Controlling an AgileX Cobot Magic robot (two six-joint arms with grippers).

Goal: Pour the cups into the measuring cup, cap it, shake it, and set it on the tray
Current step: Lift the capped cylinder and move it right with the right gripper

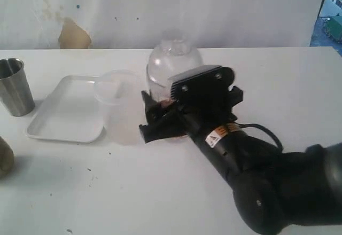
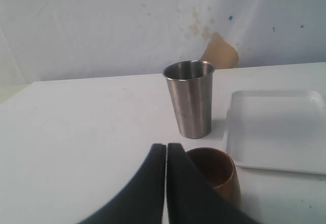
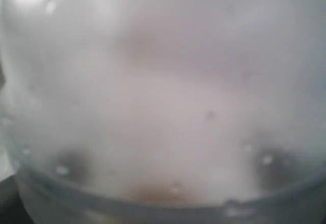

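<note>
I'm clamping the right gripper around the capped, upright measuring cup near the tray, likely for the shake, while the left gripper is idling closed by the brown cup.

Looks like a bare lab test bench: a plain white table against a stained, peeling white wall.
</note>
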